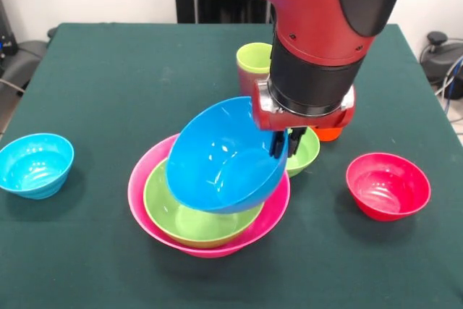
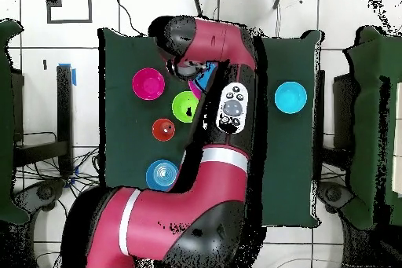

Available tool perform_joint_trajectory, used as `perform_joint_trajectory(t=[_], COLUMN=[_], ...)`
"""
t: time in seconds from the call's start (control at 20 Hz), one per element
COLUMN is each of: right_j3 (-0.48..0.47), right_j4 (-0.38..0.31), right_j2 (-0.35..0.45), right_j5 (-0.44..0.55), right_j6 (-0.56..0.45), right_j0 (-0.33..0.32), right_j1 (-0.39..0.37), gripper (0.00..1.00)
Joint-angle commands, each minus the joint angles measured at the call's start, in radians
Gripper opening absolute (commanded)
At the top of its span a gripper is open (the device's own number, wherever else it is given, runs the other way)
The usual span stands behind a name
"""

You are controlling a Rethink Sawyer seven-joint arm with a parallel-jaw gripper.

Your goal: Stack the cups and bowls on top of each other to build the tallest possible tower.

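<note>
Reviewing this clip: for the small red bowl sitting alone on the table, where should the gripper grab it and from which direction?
Probably the rim, from straight above. The small red bowl stands upright, mouth open, apart from the other bowls, so one finger could drop inside its thin wall and one outside. Its round, sloping sides offer little for a sideways grasp.

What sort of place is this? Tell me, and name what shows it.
Most likely a robotics lab or test room, not a home. A red industrial arm works over a table covered in dark green cloth, the floor is pale tile with cables trailing across it, and coloured plastic bowls serve as props.
</note>
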Motion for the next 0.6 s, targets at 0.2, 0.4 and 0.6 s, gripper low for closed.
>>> perform_joint_trajectory(t=[0.2,0.4,0.6], right_j3=[-0.006,0.099,0.177], right_j4=[-0.124,-0.161,-0.203], right_j2=[0.068,0.064,0.062], right_j5=[-0.132,-0.212,-0.281], right_j6=[-0.104,-0.103,-0.106], right_j0=[0.016,0.039,0.064], right_j1=[-0.041,-0.097,-0.137], gripper=[0.0,0.0,0.0])
